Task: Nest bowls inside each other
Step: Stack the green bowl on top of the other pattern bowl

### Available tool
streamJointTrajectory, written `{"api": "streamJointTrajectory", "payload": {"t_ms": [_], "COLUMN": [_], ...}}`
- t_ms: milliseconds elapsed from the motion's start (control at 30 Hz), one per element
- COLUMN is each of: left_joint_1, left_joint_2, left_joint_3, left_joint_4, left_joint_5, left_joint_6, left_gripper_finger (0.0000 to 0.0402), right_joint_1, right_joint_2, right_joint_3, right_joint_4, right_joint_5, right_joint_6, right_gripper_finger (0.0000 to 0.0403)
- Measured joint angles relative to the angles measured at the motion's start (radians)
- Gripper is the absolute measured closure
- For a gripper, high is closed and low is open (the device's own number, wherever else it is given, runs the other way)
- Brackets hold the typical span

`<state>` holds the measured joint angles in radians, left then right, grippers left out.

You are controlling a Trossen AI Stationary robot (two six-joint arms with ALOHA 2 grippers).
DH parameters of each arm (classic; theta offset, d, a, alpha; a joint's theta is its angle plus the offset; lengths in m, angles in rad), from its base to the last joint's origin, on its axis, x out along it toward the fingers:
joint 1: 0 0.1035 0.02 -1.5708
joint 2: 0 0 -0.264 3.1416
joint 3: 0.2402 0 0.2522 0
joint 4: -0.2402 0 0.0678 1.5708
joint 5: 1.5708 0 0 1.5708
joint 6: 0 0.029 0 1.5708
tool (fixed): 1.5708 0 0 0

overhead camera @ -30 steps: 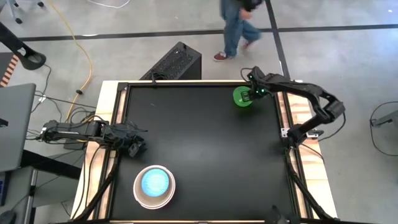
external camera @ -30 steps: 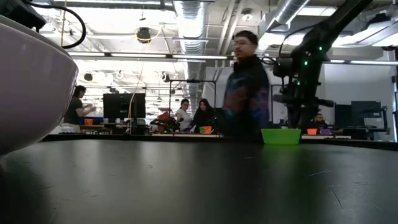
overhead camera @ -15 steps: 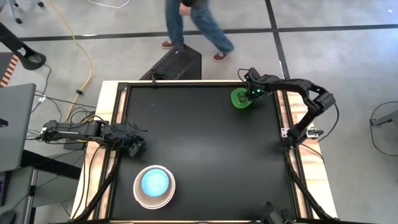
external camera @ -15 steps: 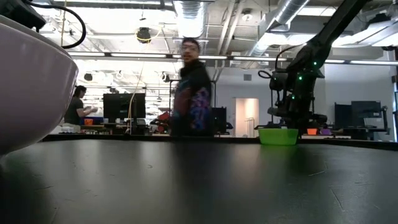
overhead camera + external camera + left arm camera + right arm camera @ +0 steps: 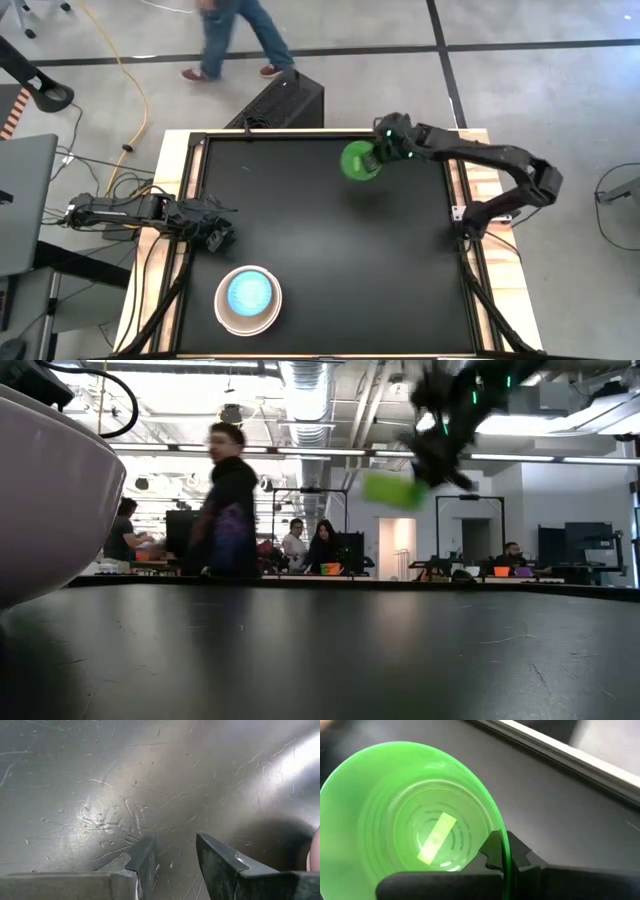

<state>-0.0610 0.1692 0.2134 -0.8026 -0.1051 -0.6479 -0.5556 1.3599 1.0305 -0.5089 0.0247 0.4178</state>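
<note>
The small bright green bowl [image 5: 358,162] hangs in the air over the table's far right part, with my right gripper [image 5: 380,153] shut on it. In the low view the green bowl [image 5: 393,490] shows tilted, well above the tabletop. A stack of bowls [image 5: 248,298], white outside with a light blue one inside, rests on its base near the front left. My left gripper [image 5: 215,238] waits open at the table's left edge, with nothing between its fingers [image 5: 145,857]. My right gripper holds the green bowl by its rim [image 5: 504,840], on the side toward the table's right edge. One finger is inside the bowl and one outside. The fingers slant down from the right. The bowl is lifted clear of the table and tilted.
A black box [image 5: 283,100] stands on the floor beyond the far edge, and a person [image 5: 235,35] walks past there. The black tabletop [image 5: 330,250] lies bare between the stack and the green bowl.
My right gripper has shut on the green bowl's rim, then risen and swung toward the table's left. The bowl has been lifted clear of the table and tipped. The person beyond the far edge has walked toward the left.
</note>
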Motion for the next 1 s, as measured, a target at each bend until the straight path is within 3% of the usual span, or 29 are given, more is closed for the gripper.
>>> {"api": "streamJointTrajectory", "payload": {"t_ms": [200, 433, 667, 1000], "left_joint_1": [0.000, 0.000, 0.000, 0.000], "left_joint_2": [0.000, 0.000, 0.000, 0.001], "left_joint_3": [0.000, 0.000, 0.000, 0.000], "left_joint_4": [0.000, 0.000, 0.000, 0.000], "left_joint_5": [-0.001, -0.013, -0.013, -0.014], "left_joint_6": [0.000, 0.000, 0.000, 0.000], "left_gripper_finger": [0.0274, 0.0274, 0.0274, 0.0274], "right_joint_1": [0.380, 0.708, 0.828, 0.841], "right_joint_2": [0.031, 0.311, 0.661, 1.028], "right_joint_3": [0.182, 0.497, 0.884, 1.316], "right_joint_4": [0.059, 0.051, 0.060, 0.055], "right_joint_5": [0.074, 0.210, 0.209, 0.098], "right_joint_6": [0.034, 0.026, -0.055, -0.048], "right_gripper_finger": [0.0399, 0.0400, 0.0397, 0.0396]}}
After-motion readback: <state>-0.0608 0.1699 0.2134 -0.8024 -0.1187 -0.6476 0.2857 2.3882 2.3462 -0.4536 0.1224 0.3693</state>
